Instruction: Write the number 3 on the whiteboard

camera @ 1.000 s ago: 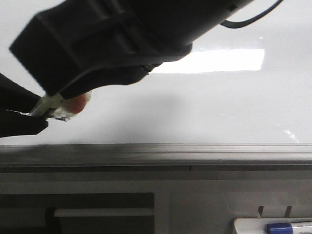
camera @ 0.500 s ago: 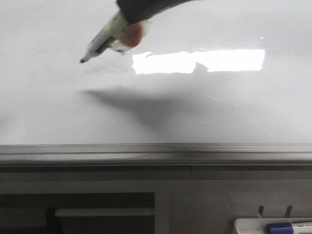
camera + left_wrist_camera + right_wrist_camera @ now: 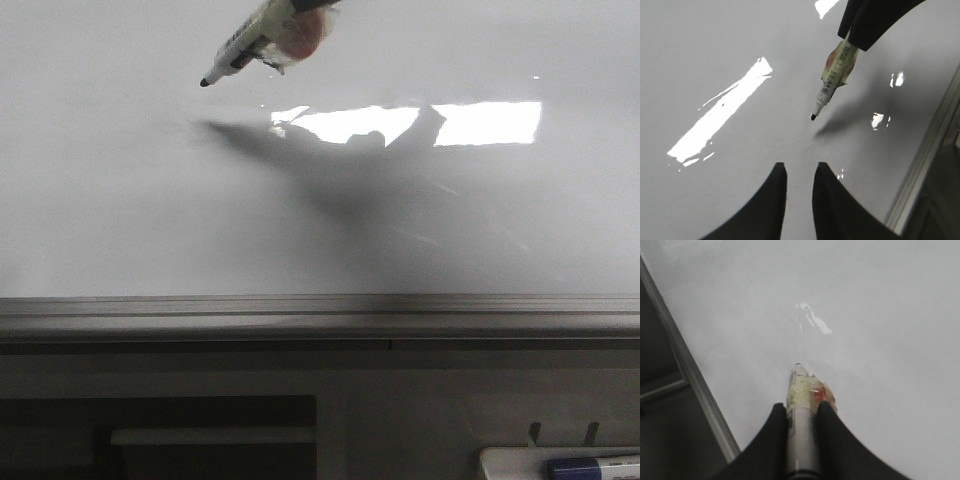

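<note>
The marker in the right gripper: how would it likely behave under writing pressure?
The marker looks rigid, so it probably won't bend. Its smooth round barrel might slip between the fingers, though the tape wrap likely adds grip. The glossy whiteboard offers little friction.

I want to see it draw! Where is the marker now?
In the front view, the marker is up top, left of centre, held by the right gripper in front of the whiteboard, tip pointing down-left.
</note>
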You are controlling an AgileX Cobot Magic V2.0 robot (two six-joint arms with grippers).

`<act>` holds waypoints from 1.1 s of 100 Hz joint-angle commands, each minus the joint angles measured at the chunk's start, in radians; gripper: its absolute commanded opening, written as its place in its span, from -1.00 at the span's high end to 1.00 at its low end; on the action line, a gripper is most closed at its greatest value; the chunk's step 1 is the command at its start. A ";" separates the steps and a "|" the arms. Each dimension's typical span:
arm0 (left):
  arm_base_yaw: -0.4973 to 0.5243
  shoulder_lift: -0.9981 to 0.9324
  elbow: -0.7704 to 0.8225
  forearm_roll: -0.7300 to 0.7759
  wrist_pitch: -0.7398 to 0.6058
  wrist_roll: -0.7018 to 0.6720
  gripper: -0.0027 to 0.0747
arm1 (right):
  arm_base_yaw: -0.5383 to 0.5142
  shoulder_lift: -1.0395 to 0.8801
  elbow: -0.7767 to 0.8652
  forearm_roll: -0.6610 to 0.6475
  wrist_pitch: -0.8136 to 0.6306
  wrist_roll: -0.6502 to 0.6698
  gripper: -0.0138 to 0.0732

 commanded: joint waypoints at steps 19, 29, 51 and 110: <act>0.001 0.007 -0.027 -0.015 -0.051 -0.009 0.67 | -0.036 0.048 -0.106 -0.001 -0.077 0.000 0.83; 0.001 0.007 -0.027 -0.015 -0.051 -0.009 0.67 | -0.060 0.054 -0.113 -0.003 -0.075 0.000 0.82; 0.001 0.007 -0.027 -0.015 -0.051 -0.009 0.67 | -0.132 0.023 -0.119 -0.014 0.088 0.000 0.81; 0.001 0.007 -0.027 -0.015 -0.051 -0.009 0.67 | -0.081 0.100 -0.132 -0.040 0.179 0.000 0.81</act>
